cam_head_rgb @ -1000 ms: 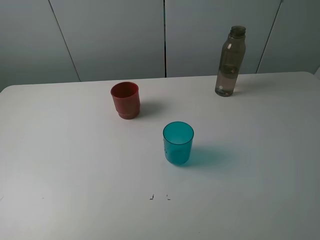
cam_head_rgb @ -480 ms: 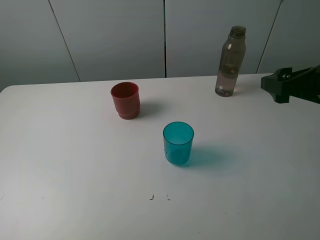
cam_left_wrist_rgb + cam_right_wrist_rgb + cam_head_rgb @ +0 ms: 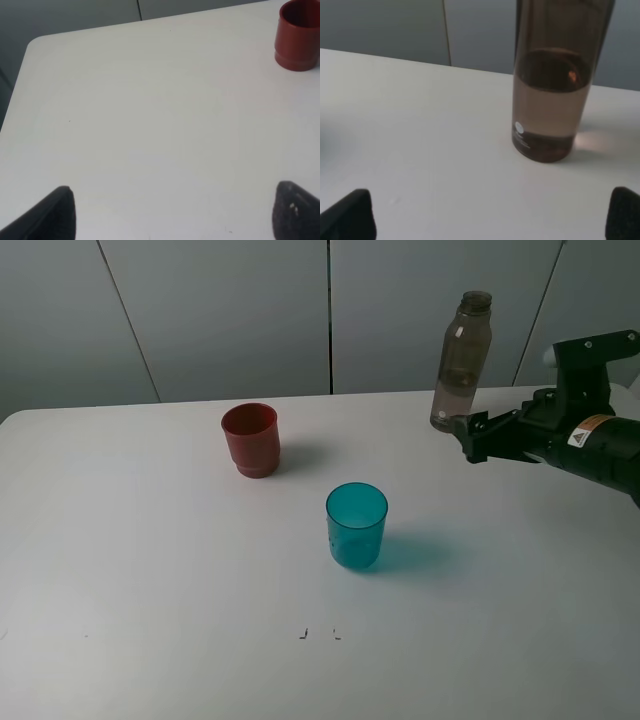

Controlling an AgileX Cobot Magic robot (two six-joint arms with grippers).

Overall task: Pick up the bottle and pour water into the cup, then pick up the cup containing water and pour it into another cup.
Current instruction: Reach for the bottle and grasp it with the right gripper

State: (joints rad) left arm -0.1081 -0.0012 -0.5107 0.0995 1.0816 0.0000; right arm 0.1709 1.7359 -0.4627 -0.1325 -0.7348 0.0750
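The smoky grey-brown bottle (image 3: 463, 360) stands upright at the back right of the white table (image 3: 150, 570), with water in its lower part. My right gripper (image 3: 468, 438) is open just in front of its base and is not touching it. In the right wrist view the bottle (image 3: 552, 100) stands ahead of the open right gripper (image 3: 487, 217), nothing between the fingers. The teal cup (image 3: 356, 525) stands mid-table. The red-brown cup (image 3: 250, 440) stands behind it to the left. My left gripper (image 3: 175, 220) is open over bare table, far from the red-brown cup (image 3: 298, 35).
Grey wall panels (image 3: 230, 310) rise right behind the table's back edge. Two small dark marks (image 3: 318, 633) sit on the tabletop near the front. The left arm does not show in the exterior view.
My right arm has come in from the right edge and moved left to the bottle's base, still open. The bottle and both cups have not moved.
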